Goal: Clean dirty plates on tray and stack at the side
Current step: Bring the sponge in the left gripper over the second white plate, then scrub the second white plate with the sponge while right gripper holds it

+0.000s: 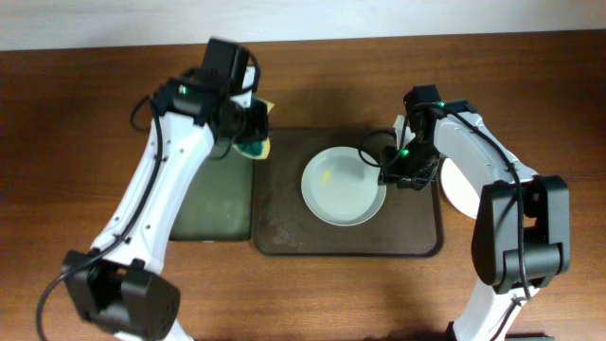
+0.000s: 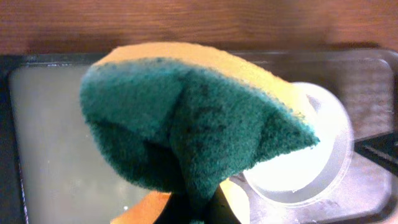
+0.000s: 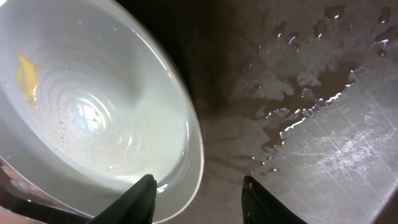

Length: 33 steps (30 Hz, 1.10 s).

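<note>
1. The right end effector (image 3: 198, 190) hangs at the right rim of the plate (image 1: 343, 187) with its jaws apart, gripping nothing. In the right wrist view one finger sits over the plate's inner slope and the other over the wet floor of the tray (image 1: 284, 232).
2. The left end effector (image 1: 248, 128) is clamped on a yellow-and-green sponge (image 2: 193, 124). It holds the sponge above the line where the black tray (image 1: 213, 204) meets the tray, near the plate but not touching it.
3. The plate lies inside the tray, near its middle. A yellow smear (image 1: 325, 175) sits left of the plate's centre, so I judge it not yet cleaned. A second plate (image 1: 459, 194) rests on the worktop (image 1: 76, 142) just right of the tray, partly hidden under the right arm.
4. Risks from here:
   - The rim is thin and beaded with water, so a shallow or off-centre pinch could let the plate slip or tip.
   - If the sponge presses down before the plate is held, the plate may skid across the wet tray.
   - Both arms converge on one plate, so they could knock each other.
   - A wet plate carried to the stack could slide off the second plate.
</note>
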Each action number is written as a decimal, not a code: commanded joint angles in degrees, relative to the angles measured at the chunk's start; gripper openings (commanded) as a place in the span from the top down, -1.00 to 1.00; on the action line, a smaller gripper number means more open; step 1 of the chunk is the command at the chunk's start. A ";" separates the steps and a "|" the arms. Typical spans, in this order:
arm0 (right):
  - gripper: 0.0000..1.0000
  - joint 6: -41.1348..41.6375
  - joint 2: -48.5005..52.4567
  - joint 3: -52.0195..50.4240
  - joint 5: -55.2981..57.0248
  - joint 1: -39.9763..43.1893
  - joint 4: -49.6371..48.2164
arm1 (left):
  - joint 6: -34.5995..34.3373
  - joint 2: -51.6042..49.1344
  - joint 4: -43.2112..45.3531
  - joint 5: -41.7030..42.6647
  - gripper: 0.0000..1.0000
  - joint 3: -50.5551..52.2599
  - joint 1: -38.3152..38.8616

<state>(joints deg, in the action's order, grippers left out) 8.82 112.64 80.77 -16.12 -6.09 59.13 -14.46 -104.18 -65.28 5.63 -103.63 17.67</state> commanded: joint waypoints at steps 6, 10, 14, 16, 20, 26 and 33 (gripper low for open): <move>0.24 -1.53 -1.79 0.74 -0.13 0.15 0.72 | 2.34 -14.93 -4.44 12.41 1.00 -9.77 7.17; 0.25 -1.53 -1.77 -0.76 -0.13 0.11 0.55 | 2.34 -20.13 -3.76 12.44 1.00 -9.77 9.77; 0.31 -1.53 -1.73 -2.01 -0.13 0.11 -0.09 | 2.34 -22.77 -1.40 12.44 1.00 -9.77 11.13; 0.35 -1.49 -1.70 -3.30 -0.13 0.04 -1.81 | 2.34 -22.80 0.61 12.37 1.00 -9.77 11.67; 0.46 -1.27 -1.70 -6.71 -0.15 0.07 -6.29 | 2.12 -22.80 2.25 10.64 1.00 -9.77 12.39; 0.91 -1.29 -1.70 -7.30 -0.42 0.07 -7.13 | 2.14 -23.98 2.78 6.34 1.00 -9.77 14.36; 0.91 -0.20 -1.70 -7.39 -0.37 0.00 -7.15 | 2.14 -27.15 3.15 5.64 1.00 -9.77 14.93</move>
<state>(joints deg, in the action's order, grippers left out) 7.86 112.55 73.87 -16.58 -6.09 51.99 -13.04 -128.55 -62.28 12.58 -112.84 32.51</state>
